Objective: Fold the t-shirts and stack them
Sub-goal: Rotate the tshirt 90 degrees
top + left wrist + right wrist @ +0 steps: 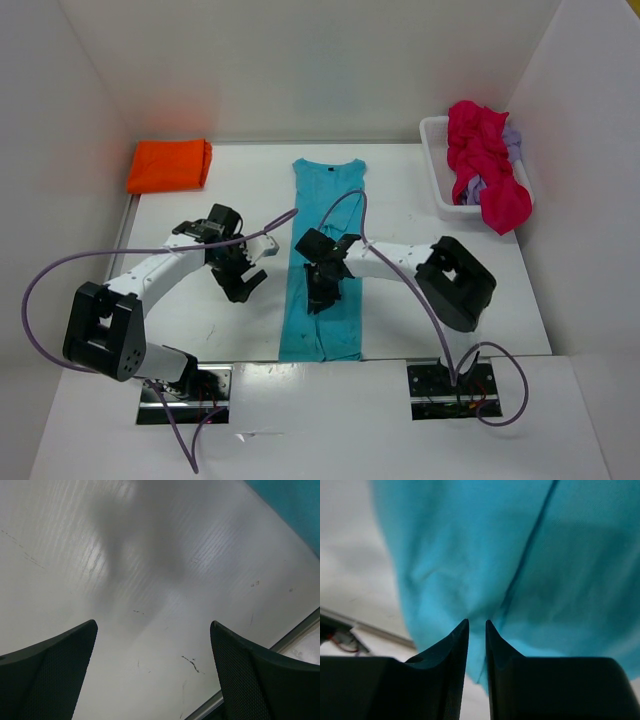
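The turquoise t-shirt (328, 200) lies as a long narrow strip down the middle of the table. My right gripper (322, 290) is down on its near half. In the right wrist view the jaws of this gripper (477, 621) stand a narrow slit apart with the turquoise cloth (470, 555) beneath them. My left gripper (243, 272) hovers open just left of the strip; between its fingers (152, 624) there is only bare table, with a corner of turquoise (295, 505) at the top right. The orange t-shirt (168, 165) sits folded at the back left. The magenta-red t-shirt (485, 165) and the lavender one (512, 140) are bunched at the back right.
A white mesh basket (432, 150) at the back right holds the magenta-red and lavender shirts. White walls close in the table on three sides. The table's near edge (295, 632) runs close by the left gripper. Purple cables loop over both arms.
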Action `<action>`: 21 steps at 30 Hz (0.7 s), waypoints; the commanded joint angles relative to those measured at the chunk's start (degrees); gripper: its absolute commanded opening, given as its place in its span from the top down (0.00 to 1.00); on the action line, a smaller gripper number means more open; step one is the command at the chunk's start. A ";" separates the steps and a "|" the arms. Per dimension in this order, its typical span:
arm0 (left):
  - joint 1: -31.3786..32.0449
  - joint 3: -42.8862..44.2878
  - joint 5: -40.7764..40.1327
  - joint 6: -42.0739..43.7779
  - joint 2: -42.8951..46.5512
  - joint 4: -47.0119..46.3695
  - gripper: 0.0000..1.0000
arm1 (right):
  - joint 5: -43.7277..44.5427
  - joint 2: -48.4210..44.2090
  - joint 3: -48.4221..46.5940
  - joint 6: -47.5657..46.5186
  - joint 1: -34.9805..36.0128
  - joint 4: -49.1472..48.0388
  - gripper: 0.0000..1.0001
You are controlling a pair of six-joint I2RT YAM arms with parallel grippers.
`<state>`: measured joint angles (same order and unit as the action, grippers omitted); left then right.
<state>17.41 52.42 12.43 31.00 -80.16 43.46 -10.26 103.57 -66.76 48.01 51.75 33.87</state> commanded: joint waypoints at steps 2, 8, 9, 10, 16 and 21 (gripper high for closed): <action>0.43 1.89 2.34 -1.30 0.27 0.57 0.00 | 1.12 2.16 -0.13 -1.87 -0.95 -0.64 0.74; 1.05 1.89 2.34 -1.30 -0.87 0.57 0.00 | 2.96 5.66 -1.43 -3.62 -4.02 -0.64 0.74; 1.74 2.59 2.34 -1.30 -1.40 0.57 0.00 | 2.97 6.81 -2.49 -4.32 -4.72 0.14 0.74; 2.27 2.60 1.73 -0.77 -1.40 0.57 0.00 | 3.84 7.95 -3.19 -4.33 -6.46 0.15 0.74; 4.91 5.49 -0.29 0.37 -2.46 0.04 0.00 | 4.46 13.76 -9.34 -8.63 -14.29 0.15 0.78; 9.91 6.99 -2.58 6.68 0.35 0.04 0.00 | 3.41 15.08 -13.83 -13.72 -14.92 1.29 0.78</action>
<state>24.47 57.41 10.39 32.99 -82.26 43.24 -12.71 116.14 -79.07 39.88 37.23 35.11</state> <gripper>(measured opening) 0.998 0.216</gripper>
